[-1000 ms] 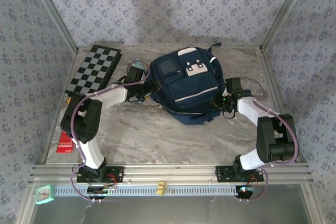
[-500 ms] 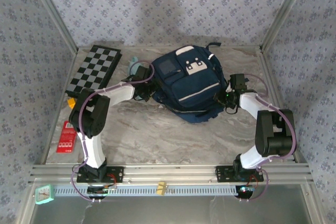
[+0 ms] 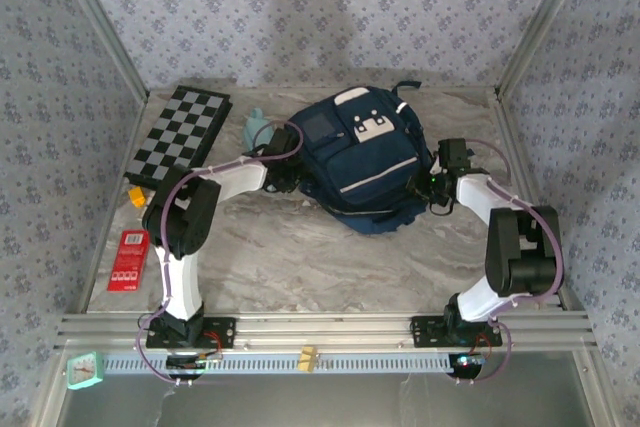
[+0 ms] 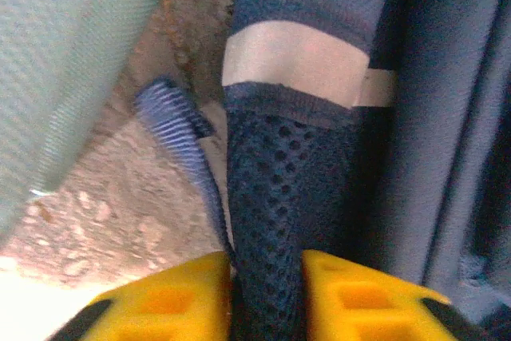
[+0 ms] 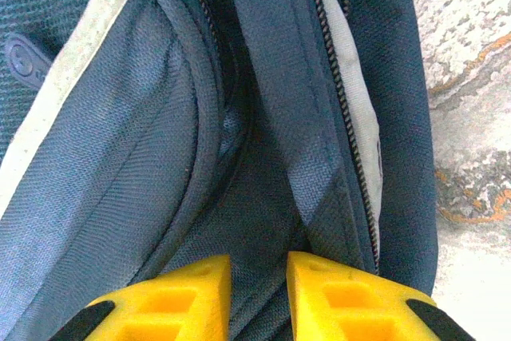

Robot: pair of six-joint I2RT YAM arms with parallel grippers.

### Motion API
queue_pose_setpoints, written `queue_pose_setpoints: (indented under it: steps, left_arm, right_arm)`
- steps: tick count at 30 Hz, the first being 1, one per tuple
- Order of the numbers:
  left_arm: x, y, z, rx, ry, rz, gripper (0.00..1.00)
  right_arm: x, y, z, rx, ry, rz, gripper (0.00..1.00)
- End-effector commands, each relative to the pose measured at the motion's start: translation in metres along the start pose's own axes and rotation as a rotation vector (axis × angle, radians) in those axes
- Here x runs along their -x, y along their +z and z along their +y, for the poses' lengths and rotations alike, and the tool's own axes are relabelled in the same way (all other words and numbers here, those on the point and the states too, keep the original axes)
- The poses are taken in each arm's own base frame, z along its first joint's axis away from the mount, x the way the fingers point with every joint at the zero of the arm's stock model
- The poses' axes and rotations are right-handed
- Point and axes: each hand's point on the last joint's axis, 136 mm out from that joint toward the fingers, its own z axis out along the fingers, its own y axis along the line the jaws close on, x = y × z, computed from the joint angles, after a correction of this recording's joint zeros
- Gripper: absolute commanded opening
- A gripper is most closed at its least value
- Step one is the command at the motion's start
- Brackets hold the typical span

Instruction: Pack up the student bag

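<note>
As the bag [image 3: 355, 162] is soft and limp, the left end effector [image 4: 267, 265] and the right end effector [image 5: 259, 269] each pinch its fabric.

left gripper [image 4: 267, 267], wide before, now tight on the student bag [image 4: 271, 189]

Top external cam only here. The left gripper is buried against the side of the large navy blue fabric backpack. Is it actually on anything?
Observer: Yes, the left gripper is pinching the dark mesh side pocket of the navy blue fabric backpack, next to its white stripe.
Operator: And the right one?
Observer: The right gripper is closed on a fold of navy fabric beside the zipper.
</note>
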Motion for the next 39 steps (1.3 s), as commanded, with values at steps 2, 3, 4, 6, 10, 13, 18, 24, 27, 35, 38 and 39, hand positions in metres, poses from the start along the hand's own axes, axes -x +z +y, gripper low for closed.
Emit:
queue_pose_setpoints:
  steps: [2, 3, 4, 6, 10, 13, 18, 24, 27, 35, 38, 39]
  left_arm:
    - [0.007, -0.003, -0.013, -0.036, -0.016, -0.035, 0.07]
    - [0.006, -0.005, -0.015, -0.047, -0.020, -0.033, 0.05]
    - [0.005, -0.009, -0.019, -0.063, -0.029, -0.028, 0.04]
    - [0.000, -0.020, -0.033, -0.113, -0.027, -0.017, 0.03]
    - [-0.014, -0.043, -0.057, -0.174, -0.022, -0.013, 0.00]
    - [-0.021, -0.050, -0.066, -0.199, -0.058, 0.008, 0.00]
    - [-0.033, -0.063, -0.084, -0.263, -0.057, 0.026, 0.00]
    - [-0.046, -0.075, -0.091, -0.292, -0.059, 0.047, 0.00]
    - [-0.052, -0.076, -0.094, -0.308, -0.064, 0.061, 0.00]
    - [-0.061, -0.086, -0.095, -0.343, -0.081, 0.100, 0.00]
    - [-0.067, -0.090, -0.094, -0.345, -0.078, 0.111, 0.00]
    - [-0.070, -0.090, -0.093, -0.342, -0.075, 0.115, 0.00]
  right_arm:
    - [0.029, 0.002, 0.007, 0.005, -0.018, -0.046, 0.27]
    - [0.036, 0.000, 0.009, 0.007, -0.028, -0.061, 0.29]
    - [0.043, -0.002, 0.011, 0.003, -0.033, -0.073, 0.31]
    - [0.060, -0.008, 0.010, -0.020, -0.034, -0.094, 0.34]
    - [0.081, -0.039, 0.019, -0.051, -0.064, -0.136, 0.43]
    - [0.069, -0.071, 0.024, -0.142, -0.129, -0.165, 0.53]
    - [0.007, -0.103, 0.046, -0.197, -0.220, -0.127, 0.61]
    - [-0.080, -0.082, 0.112, -0.013, -0.281, -0.034, 0.56]
    - [-0.104, -0.063, 0.156, 0.110, -0.338, -0.038, 0.49]
    - [-0.109, -0.013, 0.190, 0.135, -0.405, -0.154, 0.37]
    - [-0.092, -0.007, 0.182, 0.067, -0.416, -0.191, 0.38]
    - [-0.082, -0.010, 0.180, 0.055, -0.417, -0.217, 0.39]
